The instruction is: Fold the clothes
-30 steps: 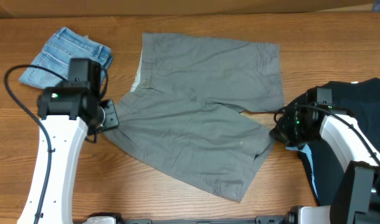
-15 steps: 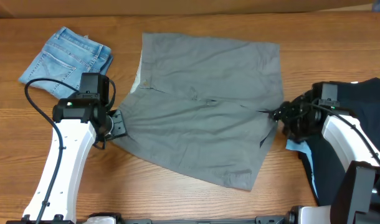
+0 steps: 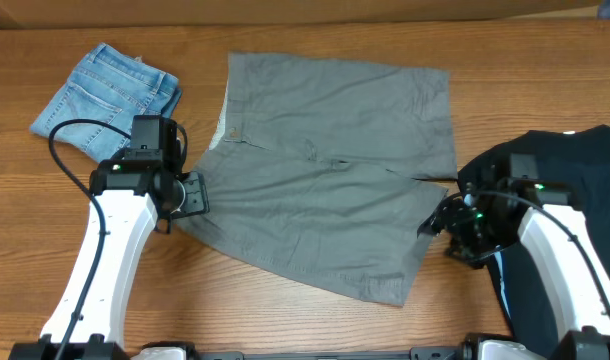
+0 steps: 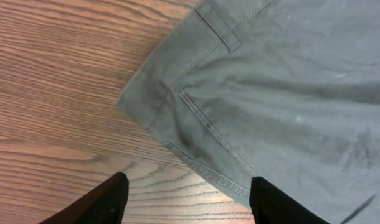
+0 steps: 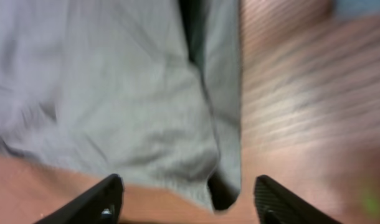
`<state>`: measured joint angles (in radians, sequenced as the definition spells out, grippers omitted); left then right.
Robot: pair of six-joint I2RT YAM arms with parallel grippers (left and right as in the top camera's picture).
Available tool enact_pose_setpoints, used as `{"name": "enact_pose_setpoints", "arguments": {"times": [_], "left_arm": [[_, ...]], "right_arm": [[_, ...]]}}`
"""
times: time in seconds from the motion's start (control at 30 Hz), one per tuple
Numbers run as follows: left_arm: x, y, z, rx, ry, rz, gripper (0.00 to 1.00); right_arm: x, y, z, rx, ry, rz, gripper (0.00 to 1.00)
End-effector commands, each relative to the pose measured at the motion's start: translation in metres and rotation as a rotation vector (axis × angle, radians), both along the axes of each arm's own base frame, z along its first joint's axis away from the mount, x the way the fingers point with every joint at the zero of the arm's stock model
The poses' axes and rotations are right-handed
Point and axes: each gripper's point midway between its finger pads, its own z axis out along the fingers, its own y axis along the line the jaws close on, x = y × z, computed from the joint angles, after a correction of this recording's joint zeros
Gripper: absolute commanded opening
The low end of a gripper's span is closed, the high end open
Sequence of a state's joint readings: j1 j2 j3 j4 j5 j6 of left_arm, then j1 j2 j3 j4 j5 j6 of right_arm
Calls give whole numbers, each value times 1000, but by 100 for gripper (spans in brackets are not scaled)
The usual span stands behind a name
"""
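The clothes, grey-olive shorts, lie spread in the middle of the table, the near leg slanting toward the front beside the far one. My left gripper is open at their left waistband corner. In the left wrist view its fingertips straddle bare wood and the stitched hem, gripping nothing. My right gripper is open just off the right hem. The blurred right wrist view shows the shorts' edge ahead of its gripper, with nothing between the fingers.
Folded blue denim shorts lie at the back left. A dark navy garment is heaped at the right under my right arm. Bare wooden table runs along the front edge.
The right gripper opened, let go of the right hem and drew back toward the front. The left gripper opened wider and shifted slightly right. The near leg settled farther right.
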<state>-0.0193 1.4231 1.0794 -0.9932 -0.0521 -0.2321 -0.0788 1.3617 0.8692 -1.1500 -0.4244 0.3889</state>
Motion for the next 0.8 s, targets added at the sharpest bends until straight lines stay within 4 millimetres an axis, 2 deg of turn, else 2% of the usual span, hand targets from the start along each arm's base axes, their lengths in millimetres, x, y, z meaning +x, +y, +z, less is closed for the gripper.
{"name": "enact_pose_setpoints", "arguments": {"times": [0.0, 0.13, 0.37, 0.57, 0.67, 0.77], "left_arm": [[-2, -4, -12, -18, 35, -24, 62], [-2, -4, -13, -18, 40, -23, 59], [-3, -5, -13, -22, 45, -23, 58], [-2, -5, -13, -22, 43, -24, 58], [-3, -5, -13, -22, 44, -24, 58], [-3, -5, -13, -22, 47, -24, 58]], "right_arm": [[-10, 19, 4, 23, 12, 66, 64], [-26, 39, -11, 19, 76, 68, 49], [-61, 48, -45, 7, 179, 54, 47], [-57, 57, -58, 71, 130, 52, 47], [-52, 64, -57, 106, 91, 78, 39], [-53, 68, -56, 114, 85, 100, 39]]}}
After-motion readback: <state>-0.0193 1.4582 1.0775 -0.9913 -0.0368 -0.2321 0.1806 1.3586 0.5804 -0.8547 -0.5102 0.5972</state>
